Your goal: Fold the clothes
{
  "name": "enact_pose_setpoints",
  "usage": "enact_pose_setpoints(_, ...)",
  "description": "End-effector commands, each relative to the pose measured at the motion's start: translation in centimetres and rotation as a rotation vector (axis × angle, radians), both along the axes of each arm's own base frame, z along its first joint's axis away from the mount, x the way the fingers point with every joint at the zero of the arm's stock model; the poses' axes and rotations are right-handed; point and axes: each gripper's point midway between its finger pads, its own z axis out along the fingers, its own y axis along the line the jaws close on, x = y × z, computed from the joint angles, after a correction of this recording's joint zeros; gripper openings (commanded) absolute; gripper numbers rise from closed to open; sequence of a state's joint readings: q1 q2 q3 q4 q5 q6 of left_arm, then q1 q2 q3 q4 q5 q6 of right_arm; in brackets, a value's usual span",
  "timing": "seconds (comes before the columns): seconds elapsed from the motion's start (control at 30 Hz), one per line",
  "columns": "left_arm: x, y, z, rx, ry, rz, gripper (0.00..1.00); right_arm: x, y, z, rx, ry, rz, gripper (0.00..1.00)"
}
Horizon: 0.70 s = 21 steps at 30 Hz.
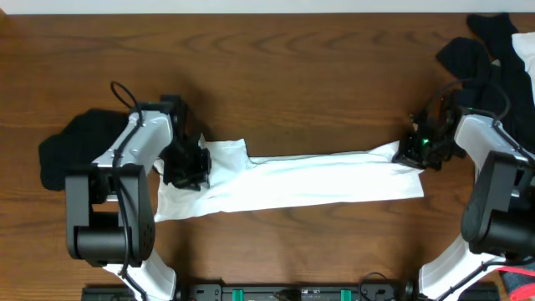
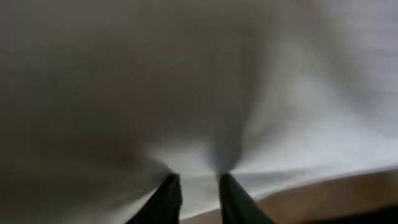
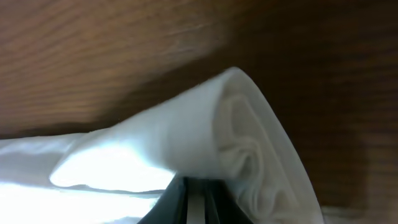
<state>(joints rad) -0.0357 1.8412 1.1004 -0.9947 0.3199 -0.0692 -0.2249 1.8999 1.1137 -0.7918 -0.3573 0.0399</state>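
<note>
A long white fabric garment (image 1: 318, 180) lies stretched in a narrow band across the middle of a brown wooden table (image 1: 292, 67), held at the right end by the right arm. Its cloth is plain and smooth through the centre. It widens into flatter, folded panels at the left end and gathers into a rumpled corner at the right end.

The left gripper (image 1: 185, 167) is over the garment's left end. Its wrist view is blurred, but the two dark fingers (image 2: 166, 200) stand slightly apart with the white cloth (image 2: 280, 93) below them and creases running across it.

The right gripper (image 1: 420, 152) holds the right corner. Seen from its wrist, the fingers (image 3: 194, 202) are pressed together on a rolled, bunched fold of the fabric (image 3: 205, 137), which rises off the table in a rounded peak.

A black heap of cloth (image 1: 71, 146) lies behind the left arm. A pile of dark clothes (image 1: 481, 54) with a pale piece (image 1: 525, 50) occupies the far right corner of the table.
</note>
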Motion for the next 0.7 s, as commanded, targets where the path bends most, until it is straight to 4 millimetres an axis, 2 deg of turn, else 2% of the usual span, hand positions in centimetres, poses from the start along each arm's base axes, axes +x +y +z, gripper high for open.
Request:
enact_pose_setpoints(0.0,-1.6,1.5,-1.9,0.087,0.038,0.004,0.3,-1.2,0.2,-1.5,-0.008,0.06,0.021,0.1)
enact_pose_setpoints(0.17,-1.8,1.5,-3.1,0.096,0.022,0.035,0.32,-2.0,-0.4,-2.3,-0.044,0.105,0.023,0.1)
enact_pose_setpoints(0.33,-0.6,2.6,-3.6,0.145,-0.03,0.057,0.33,-2.6,-1.6,-2.6,-0.115,0.147,-0.007,0.1)
enact_pose_setpoints(0.4,-0.2,2.9,-3.6,0.149,-0.038,0.085,0.37,-2.9,-1.9,-2.6,-0.134,0.16,-0.014,0.1)
enact_pose_setpoints(0.57,0.2,2.5,-2.0,0.088,-0.01,0.144,0.37,-2.9,-1.9,-2.7,-0.137,0.159,-0.014,0.1)
enact_pose_setpoints(0.67,1.4,2.6,0.1,0.085,-0.045,0.134,0.37,-2.8,-1.9,-2.7,-0.138,0.156,-0.014,0.1)
